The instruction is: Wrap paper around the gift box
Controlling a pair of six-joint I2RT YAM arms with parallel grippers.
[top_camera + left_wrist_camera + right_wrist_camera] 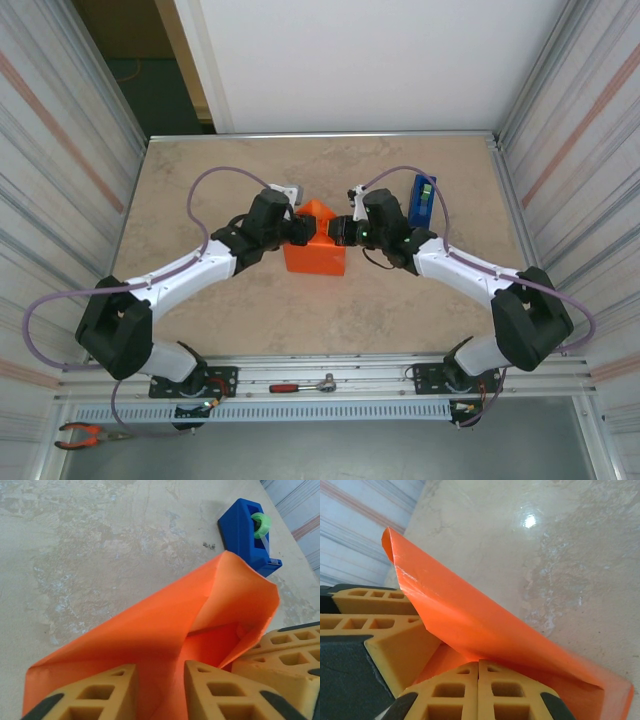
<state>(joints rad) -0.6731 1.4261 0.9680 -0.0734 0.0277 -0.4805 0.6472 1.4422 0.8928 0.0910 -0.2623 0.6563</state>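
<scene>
Overhead camera looks down from behind; wrist cameras closely share the paper (150, 630).

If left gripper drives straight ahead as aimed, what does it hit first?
The paper: its raised fold sits right at the tips of the left gripper. Beyond it, likely the right gripper, though depth is unclear.

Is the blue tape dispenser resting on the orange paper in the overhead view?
No, the tape dispenser stands on the bare table, clear of the paper.
</scene>
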